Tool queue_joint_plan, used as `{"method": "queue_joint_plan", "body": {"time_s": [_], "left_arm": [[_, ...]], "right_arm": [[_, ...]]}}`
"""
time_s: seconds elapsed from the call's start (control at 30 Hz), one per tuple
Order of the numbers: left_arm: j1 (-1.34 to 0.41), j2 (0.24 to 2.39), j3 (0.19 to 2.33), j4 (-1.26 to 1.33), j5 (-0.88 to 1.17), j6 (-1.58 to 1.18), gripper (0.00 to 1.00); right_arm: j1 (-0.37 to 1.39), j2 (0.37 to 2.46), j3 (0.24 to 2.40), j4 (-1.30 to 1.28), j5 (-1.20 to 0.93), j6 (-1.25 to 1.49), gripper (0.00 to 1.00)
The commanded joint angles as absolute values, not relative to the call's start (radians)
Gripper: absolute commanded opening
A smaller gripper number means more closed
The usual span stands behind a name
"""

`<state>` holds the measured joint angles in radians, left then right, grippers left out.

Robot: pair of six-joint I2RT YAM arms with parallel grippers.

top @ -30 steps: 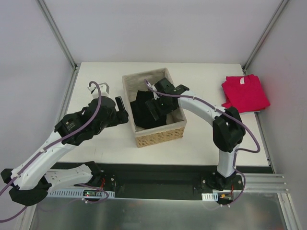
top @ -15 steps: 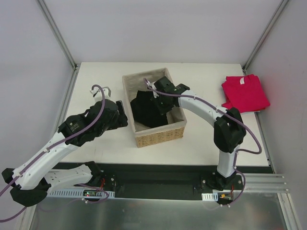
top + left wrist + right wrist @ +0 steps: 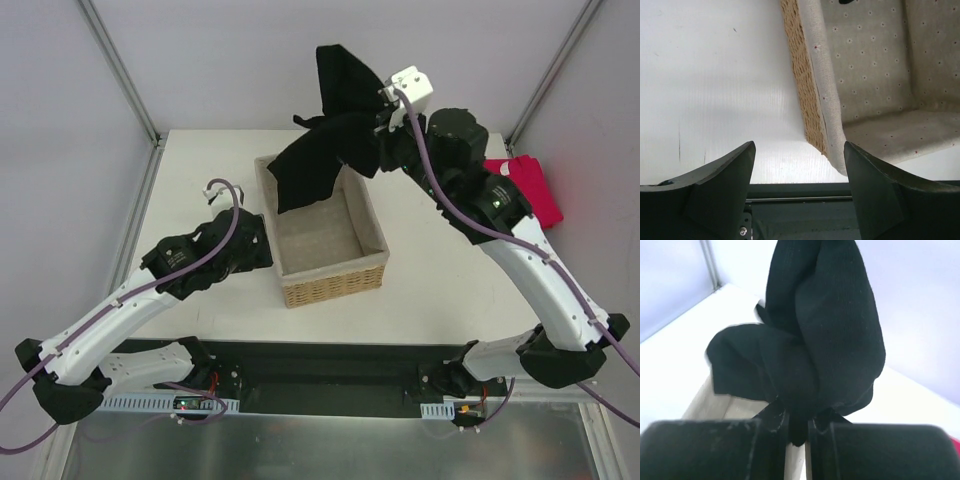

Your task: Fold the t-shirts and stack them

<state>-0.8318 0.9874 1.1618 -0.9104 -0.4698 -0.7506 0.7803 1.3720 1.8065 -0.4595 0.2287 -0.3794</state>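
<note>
The black t-shirt (image 3: 330, 140) hangs bunched in the air above the wicker basket (image 3: 330, 285), pinched by my right gripper (image 3: 378, 128), which is shut on it. Seen from the right wrist, the black t-shirt (image 3: 825, 335) bulges up from the right gripper (image 3: 799, 426). Its print is hidden. The pinkish-red t-shirt (image 3: 530, 190) lies folded at the table's far right, partly behind my right arm. My left gripper (image 3: 262, 240) stands open just left of the basket, holding nothing; between its fingers (image 3: 725, 175) the left wrist view shows bare table and the basket (image 3: 812, 100) corner.
The basket has a pale dotted cloth lining (image 3: 320, 235) and now holds nothing. White enclosure walls with metal corner posts (image 3: 115, 65) surround the white table (image 3: 440, 290). The black base rail runs along the near edge.
My right gripper shut on the black t-shirt inside the basket and lifted it high up and to the right. My left gripper sank a little beside the basket's left side.
</note>
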Motion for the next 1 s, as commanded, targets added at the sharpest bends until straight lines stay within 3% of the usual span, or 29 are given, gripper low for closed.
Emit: {"method": "queue_joint_plan", "body": {"time_s": [0.0, 0.17, 0.53, 0.67, 0.97], "left_arm": [[-0.839, 0.997, 1.149, -0.877, -0.443, -0.739, 0.71], [-0.839, 1.006, 1.138, -0.87, -0.425, -0.736, 0.7], [-0.839, 1.028, 1.12, -0.839, -0.387, -0.732, 0.7], [-0.838, 1.032, 1.12, -0.831, -0.376, -0.73, 0.7], [-0.839, 1.06, 1.117, -0.819, -0.348, -0.732, 0.69]], "right_arm": [[0.782, 1.382, 1.841, -0.379, 0.291, -0.454, 0.01], [0.785, 1.358, 1.85, -0.339, 0.353, -0.483, 0.01], [0.793, 1.269, 1.823, -0.212, 0.727, -0.954, 0.01], [0.784, 1.215, 1.766, -0.102, 0.736, -1.034, 0.01], [0.77, 1.249, 1.888, -0.031, 0.73, -1.163, 0.01]]}}
